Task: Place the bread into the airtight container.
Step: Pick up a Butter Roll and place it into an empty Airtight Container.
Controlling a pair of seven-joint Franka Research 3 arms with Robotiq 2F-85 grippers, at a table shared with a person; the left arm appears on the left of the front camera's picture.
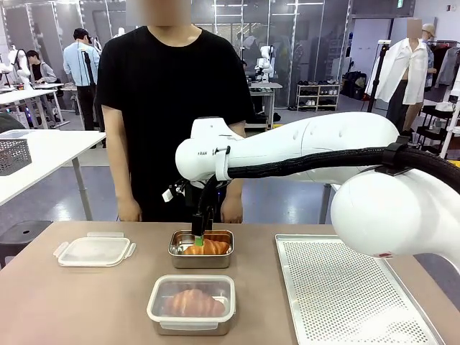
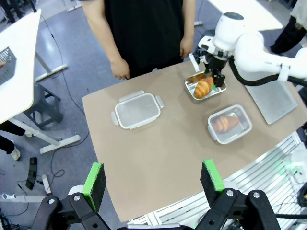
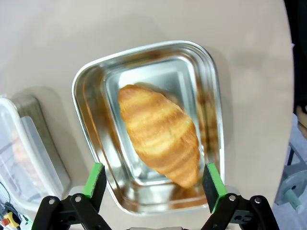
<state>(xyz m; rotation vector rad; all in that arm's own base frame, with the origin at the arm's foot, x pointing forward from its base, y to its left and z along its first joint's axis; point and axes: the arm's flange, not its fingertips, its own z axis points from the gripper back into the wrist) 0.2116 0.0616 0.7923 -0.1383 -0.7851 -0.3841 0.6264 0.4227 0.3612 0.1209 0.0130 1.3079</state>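
Right wrist view looks straight down on a golden croissant (image 3: 160, 134), the bread of the task, lying diagonally on the floor of an open steel container (image 3: 96, 91). The right tool (image 3: 154, 178) hangs directly above it with its jaws spread wide and nothing between them; the two green pads (image 3: 95, 178) stand to either side of the container's near end, clear of the bread.

From the front, the same tool (image 1: 200, 239) hovers just over the croissant (image 1: 207, 248) in the far steel container (image 1: 177, 256) at the middle of the counter (image 1: 86, 302). A second steel container (image 1: 191, 327), nearer the robot, already holds another croissant under a clear lid. A loose clear lid (image 1: 93, 251) lies flat on the counter to the robot's left, and a perforated metal tray (image 1: 345, 295) lies to the right. A person stands at the far edge, hands (image 1: 129, 208) hanging by the counter.

The left tool (image 2: 156, 179) is raised well back from the work, jaws wide apart and empty.

Judged from this, the bread already sits inside the container, so the placing step looks complete or at its release point. The next move probably calls for the right tool to rise straight up without brushing the croissant or the steel rim. Sealing with the loose lid may follow.
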